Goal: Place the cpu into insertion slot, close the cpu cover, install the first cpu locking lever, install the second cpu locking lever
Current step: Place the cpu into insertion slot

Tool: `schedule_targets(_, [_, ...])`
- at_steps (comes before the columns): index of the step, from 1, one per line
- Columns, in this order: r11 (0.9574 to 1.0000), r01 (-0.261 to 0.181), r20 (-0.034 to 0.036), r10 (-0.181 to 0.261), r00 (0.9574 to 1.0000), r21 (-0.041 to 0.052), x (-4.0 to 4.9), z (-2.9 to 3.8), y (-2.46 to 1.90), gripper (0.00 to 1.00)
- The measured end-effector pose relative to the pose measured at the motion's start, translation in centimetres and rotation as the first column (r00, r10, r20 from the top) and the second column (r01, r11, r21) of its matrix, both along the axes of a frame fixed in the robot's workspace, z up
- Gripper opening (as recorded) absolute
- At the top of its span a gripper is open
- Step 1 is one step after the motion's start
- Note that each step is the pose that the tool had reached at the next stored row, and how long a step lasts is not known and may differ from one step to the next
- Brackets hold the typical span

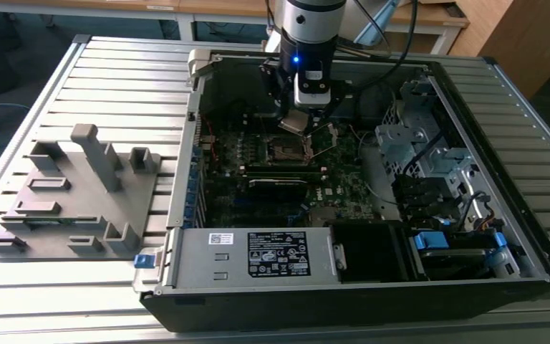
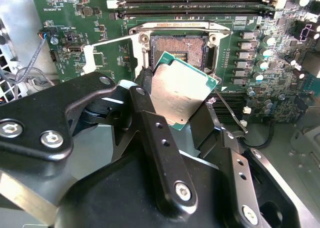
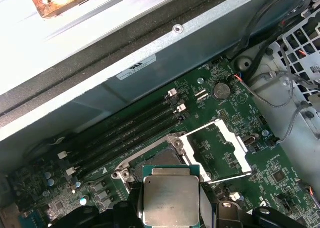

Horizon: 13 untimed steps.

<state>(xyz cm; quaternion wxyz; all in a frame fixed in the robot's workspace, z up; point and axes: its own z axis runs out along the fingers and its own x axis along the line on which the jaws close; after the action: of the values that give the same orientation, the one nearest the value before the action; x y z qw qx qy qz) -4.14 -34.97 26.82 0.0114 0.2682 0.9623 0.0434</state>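
cpu [image 2: 182,95]: gripped, tilted, in my end effector [image 2: 181,103], hanging just above the bare insertion slot [image 2: 182,47]; cpu cover [image 3: 236,147] stands open.

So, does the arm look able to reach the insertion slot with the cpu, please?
Probably yes: the cpu cover stands open, the insertion slot lies bare, and the pincer holds the cpu close by it.

Soft even light, washed-out glare on the case wall [image 3: 60,42], dark shadow just beside it.
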Motion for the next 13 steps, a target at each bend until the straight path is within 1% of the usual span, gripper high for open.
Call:
schedule_targets(7, [1.0000, 0.003, 0.0001, -0.003, 1.0000, 0.0001, 0.00, -0.01, 0.00, 0.54])
schedule_targets(13, [0.9996, 0.030, 0.0001, -0.030, 0.9996, 0.0000, 0.00, -0.02, 0.00, 0.54])
